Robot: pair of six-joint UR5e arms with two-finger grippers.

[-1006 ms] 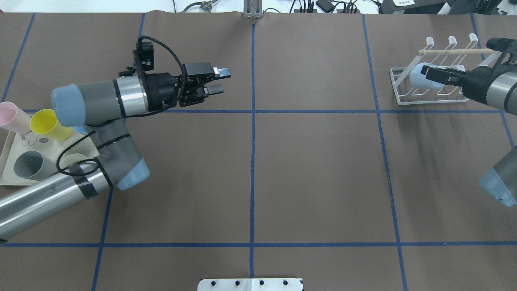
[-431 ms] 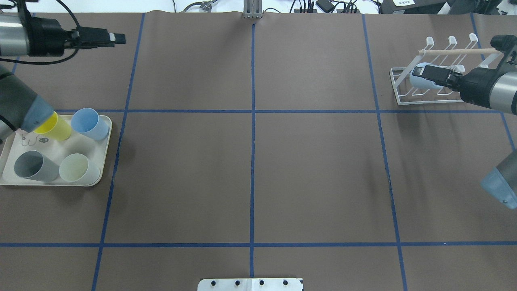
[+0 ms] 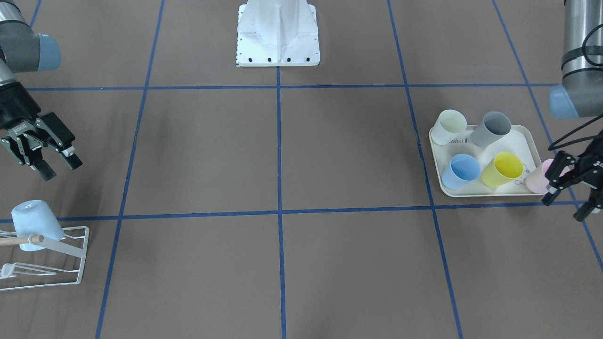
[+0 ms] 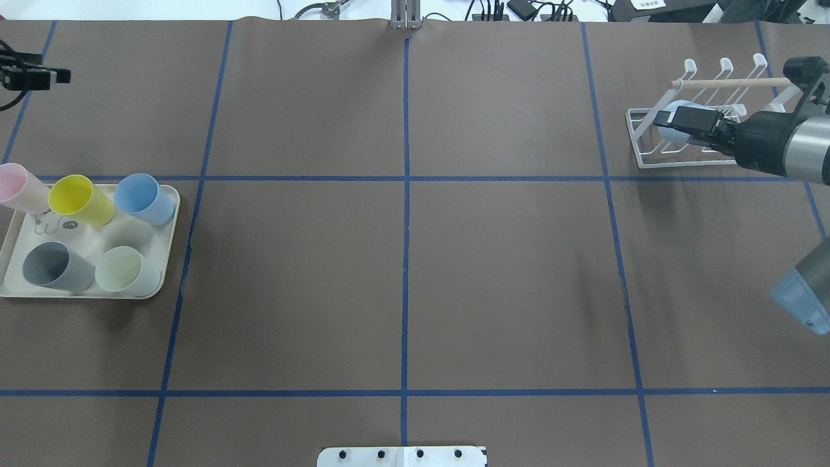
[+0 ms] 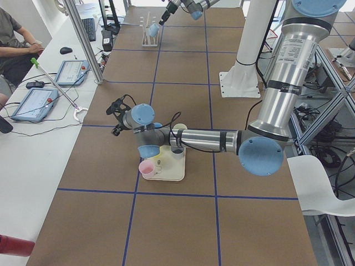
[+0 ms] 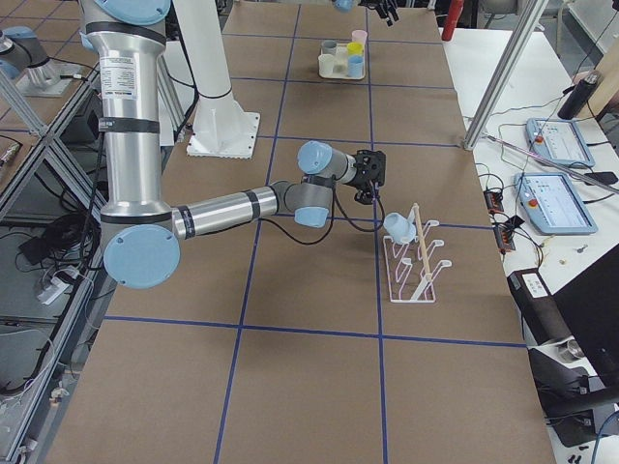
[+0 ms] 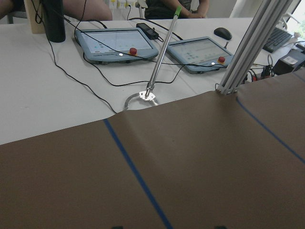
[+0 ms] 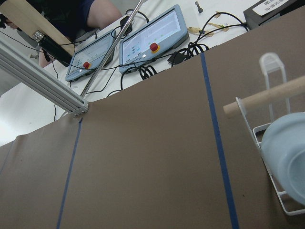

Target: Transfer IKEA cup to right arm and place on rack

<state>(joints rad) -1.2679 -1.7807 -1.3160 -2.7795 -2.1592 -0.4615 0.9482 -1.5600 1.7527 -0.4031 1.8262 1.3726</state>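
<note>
A light blue IKEA cup (image 3: 36,225) hangs upside down and tilted on the white wire rack (image 3: 70,256), beside its wooden dowel (image 4: 733,82). In the overhead view the cup (image 4: 671,134) is partly hidden under my right gripper (image 4: 661,120). In the front-facing view that gripper (image 3: 59,168) stands open, apart from the cup, with nothing between its fingers. My left gripper (image 3: 565,205) is open and empty beside the pink cup (image 3: 537,179) at the tray's outer end. It shows at the far left edge overhead (image 4: 63,76). The right wrist view shows the cup's base (image 8: 286,157).
A cream tray (image 4: 13,288) at the left holds yellow (image 4: 78,198), blue (image 4: 142,198), grey (image 4: 55,266) and pale green (image 4: 126,271) cups, with a pink one (image 4: 19,188) at its edge. The white robot base plate (image 3: 278,52) sits mid-table. Operator consoles lie beyond the far edge.
My left arm has swung from near the table's middle out to the far left, past the tray, uncovering the cups. The right gripper has shifted slightly; the cup stays on the rack.
</note>
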